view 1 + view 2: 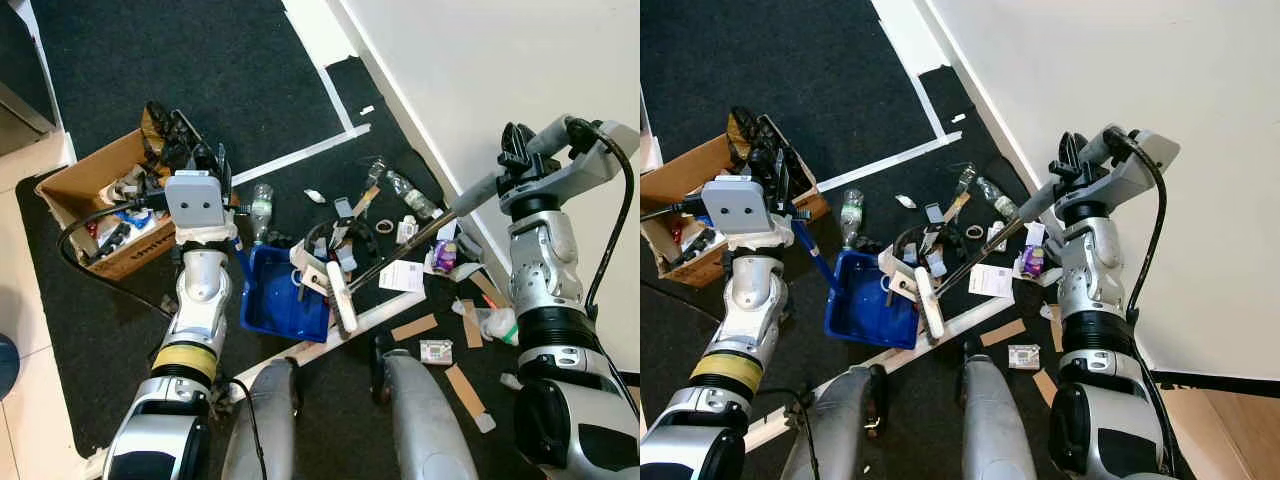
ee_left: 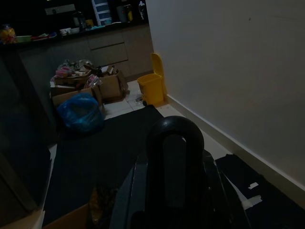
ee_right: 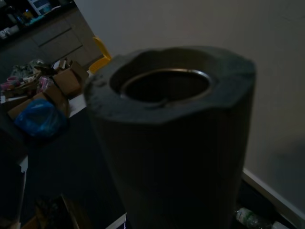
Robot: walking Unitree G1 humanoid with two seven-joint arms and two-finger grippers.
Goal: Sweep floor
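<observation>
Left eye view, litter-strewn black carpet (image 1: 230,70), white wall (image 1: 500,60), cardboard box (image 1: 95,185)

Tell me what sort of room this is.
Probably a home kitchen or utility area mid-cleanup: a dark counter with drawers along the far wall, a yellow bin, cardboard boxes and a blue bag on tiled floor, and litter strewn over black matting.

No text can be read anywhere: printing on the white paper slip (image 1: 403,275) beside the blue dustpan (image 1: 281,297) and on the cardboard box (image 1: 95,203) is too small to decipher
</observation>
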